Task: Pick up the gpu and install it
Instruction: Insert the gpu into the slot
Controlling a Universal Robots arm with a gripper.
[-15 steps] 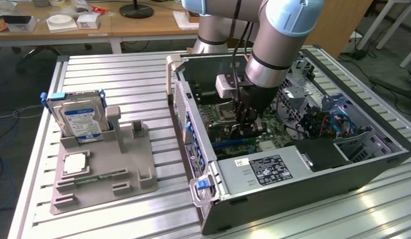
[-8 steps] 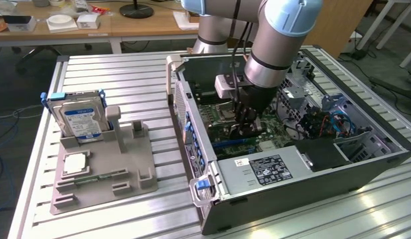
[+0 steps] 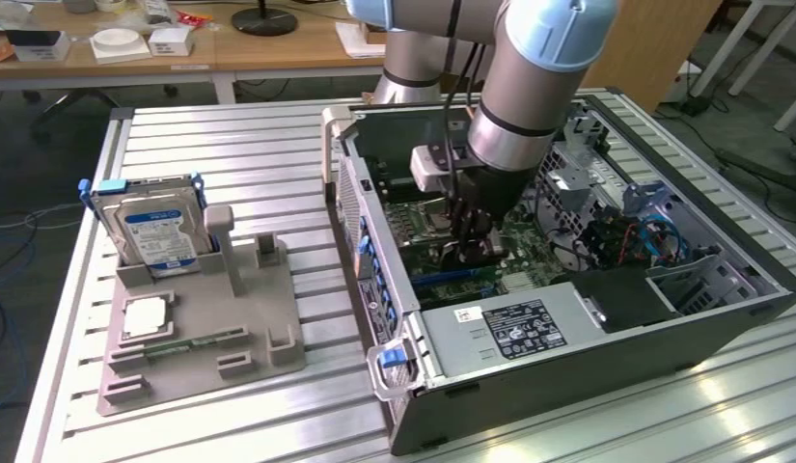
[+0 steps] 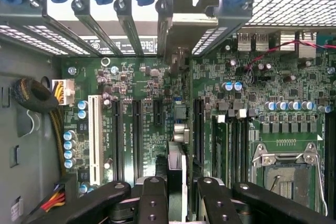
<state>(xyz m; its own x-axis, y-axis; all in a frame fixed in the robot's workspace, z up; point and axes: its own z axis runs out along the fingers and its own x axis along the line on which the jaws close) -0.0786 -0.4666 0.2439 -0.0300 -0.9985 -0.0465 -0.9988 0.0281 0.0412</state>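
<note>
My gripper (image 3: 471, 246) reaches down into the open computer case (image 3: 706, 318), low over the green motherboard (image 4: 142, 77). In the wrist view the gpu (image 4: 177, 156) is seen edge-on as a thin card between the two black fingers (image 4: 153, 195). The gripper (image 4: 177, 190) is shut on the card. Its pale metal bracket (image 4: 184, 27) points toward the case's rear slot openings. The card stands upright over the row of dark expansion slots (image 4: 157, 114); whether it touches a slot I cannot tell.
A grey fixture tray (image 3: 262, 362) sits on the ribbed table at the exterior view's left, with a hard drive (image 3: 155, 231) upright in it, a processor chip (image 3: 147, 316) and a memory stick (image 3: 198, 340). Inside the case are a power supply (image 3: 527, 326), cables (image 3: 629, 241) and the processor socket (image 4: 286, 163).
</note>
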